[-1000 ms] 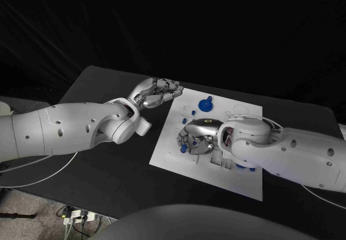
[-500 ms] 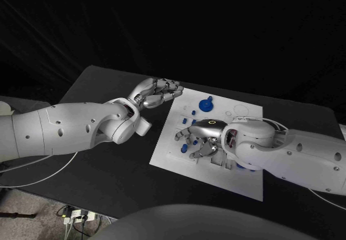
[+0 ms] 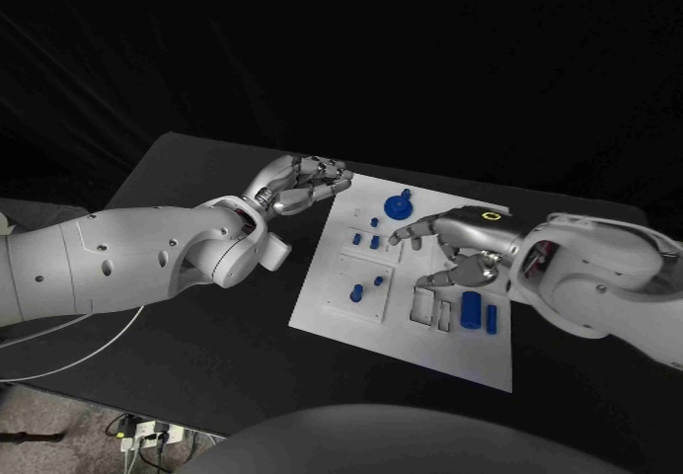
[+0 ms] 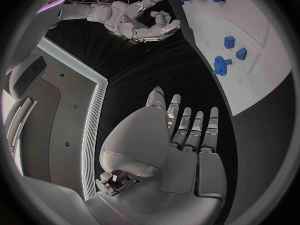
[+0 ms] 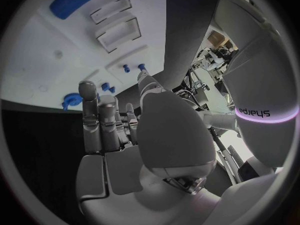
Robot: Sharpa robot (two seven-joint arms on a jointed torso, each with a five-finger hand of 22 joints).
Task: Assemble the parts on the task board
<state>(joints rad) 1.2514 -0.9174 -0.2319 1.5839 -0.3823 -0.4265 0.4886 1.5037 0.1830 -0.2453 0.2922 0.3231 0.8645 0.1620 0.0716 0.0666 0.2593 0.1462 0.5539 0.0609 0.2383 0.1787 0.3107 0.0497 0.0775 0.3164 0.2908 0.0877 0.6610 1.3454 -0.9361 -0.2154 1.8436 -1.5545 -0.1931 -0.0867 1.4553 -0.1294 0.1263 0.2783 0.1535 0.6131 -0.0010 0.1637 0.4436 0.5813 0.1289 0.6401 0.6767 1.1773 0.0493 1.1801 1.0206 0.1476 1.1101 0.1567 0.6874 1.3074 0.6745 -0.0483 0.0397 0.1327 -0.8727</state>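
White task board (image 3: 427, 357) flat on the black table (image 3: 186, 326), under and between the two hands. Eight blue parts counted on it in the head view:
- One round knob (image 3: 397, 206) and one small peg off the fingertips of the right hand (image 3: 456, 242), between both hands.
- Two small pegs (image 3: 356, 238) (image 3: 374, 241) side by side just beyond those fingertips, toward the left hand (image 3: 302, 185).
- Two more small pieces (image 3: 356, 292) (image 3: 379, 280) on a raised square, nearer the robot than the right hand's fingers.
- Two long bars (image 3: 471, 304) (image 3: 493, 318) side by side just below the right palm, next to two empty rectangular slots (image 3: 427, 308).

Strip of board beneath the right hand and wrist hidden; any parts there impossible to tell. Small pieces shaped like short upright pegs.

Right hand released, fingers spread above the board, grasping nothing, apart from every part. Left hand at the board's far corner on its own side, fingers loosely bent, nothing in them; contact with the board's edge hard to judge.

Legible in the right wrist view, upside down on the white forearm: "sharpa" (image 5: 253, 110).

Power strip (image 3: 150, 427) with cables on the floor, partly cut off.
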